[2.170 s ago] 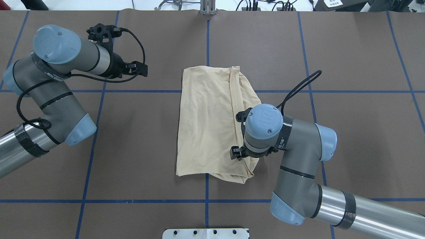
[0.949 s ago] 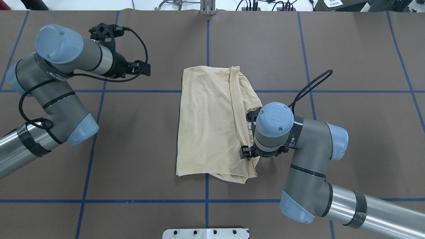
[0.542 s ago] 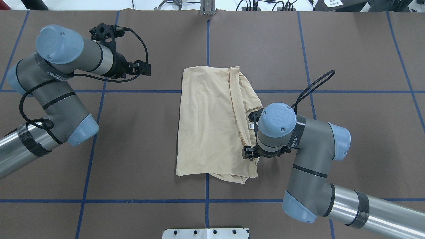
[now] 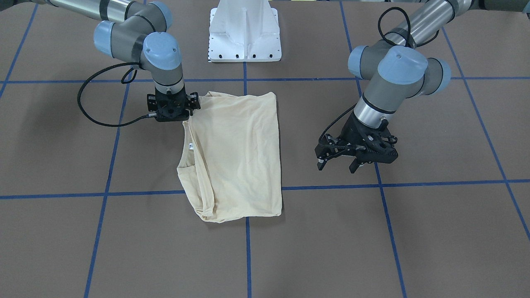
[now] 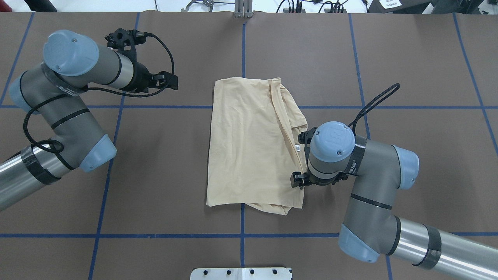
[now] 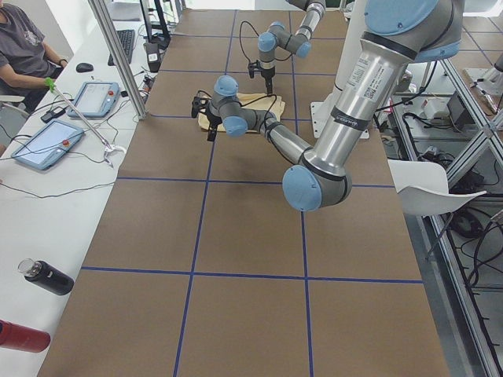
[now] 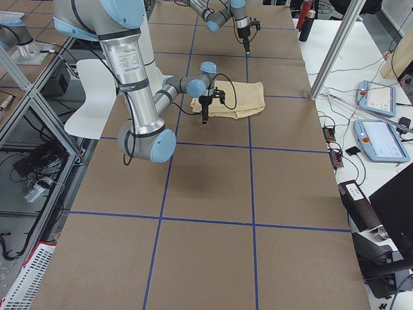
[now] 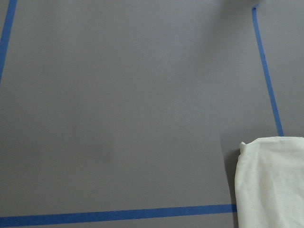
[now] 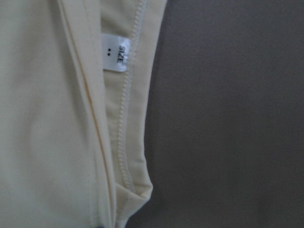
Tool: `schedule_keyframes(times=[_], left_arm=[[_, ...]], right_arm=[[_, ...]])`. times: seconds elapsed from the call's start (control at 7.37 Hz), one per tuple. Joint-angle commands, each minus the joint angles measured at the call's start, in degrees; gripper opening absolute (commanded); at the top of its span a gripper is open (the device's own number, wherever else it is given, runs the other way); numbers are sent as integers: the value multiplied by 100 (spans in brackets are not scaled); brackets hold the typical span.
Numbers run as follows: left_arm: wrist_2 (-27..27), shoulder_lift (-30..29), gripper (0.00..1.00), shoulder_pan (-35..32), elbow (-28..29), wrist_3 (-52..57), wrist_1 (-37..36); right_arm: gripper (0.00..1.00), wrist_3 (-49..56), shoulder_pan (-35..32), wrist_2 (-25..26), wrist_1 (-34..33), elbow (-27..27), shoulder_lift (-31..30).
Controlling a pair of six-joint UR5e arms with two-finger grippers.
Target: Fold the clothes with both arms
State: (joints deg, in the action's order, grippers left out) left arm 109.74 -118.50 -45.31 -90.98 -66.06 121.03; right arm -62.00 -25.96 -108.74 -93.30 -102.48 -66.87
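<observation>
One thin, creased cream shirt (image 4: 236,157) lies folded oblong; left gripper (image 4: 336,167) spread, right gripper (image 4: 173,114): cannot tell.

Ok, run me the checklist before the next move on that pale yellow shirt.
1. The pale cream-yellow thin shirt lies folded on the brown table: ok.
2. Its edge on the robot's right lies even: not ok. The layers bunch there, near the white size label.
3. The left gripper is open and apart from the shirt: ok.
4. The right gripper is at that bunched edge: ok.
5. The right gripper's hold on the cloth: cannot tell. Its jaws are hidden under the wrist.
</observation>
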Motion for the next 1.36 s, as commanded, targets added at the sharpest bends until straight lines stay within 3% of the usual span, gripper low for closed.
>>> schedule_keyframes(times=[0.0, 0.41, 0.54, 0.81, 0.95, 1.22], left_arm=[[3, 3, 100, 14, -7, -56, 0], [-6, 3, 100, 14, 19, -30, 9], [-6, 3, 100, 14, 45, 5, 17], [-6, 29, 100, 14, 72, 5, 140], [-6, 38, 100, 14, 89, 5, 158], [-6, 29, 100, 22, 90, 5, 158]], right_arm=[[100, 21, -136, -15, -4, -61, 7], [100, 327, -470, 265, 84, -71, 611], [100, 468, -523, 719, 145, 217, 910], [100, 557, -532, 951, 1132, 1147, 1133], [100, 601, -532, 995, 1530, 1387, 1133], [100, 811, -620, 1022, 1526, 1520, 1115]])
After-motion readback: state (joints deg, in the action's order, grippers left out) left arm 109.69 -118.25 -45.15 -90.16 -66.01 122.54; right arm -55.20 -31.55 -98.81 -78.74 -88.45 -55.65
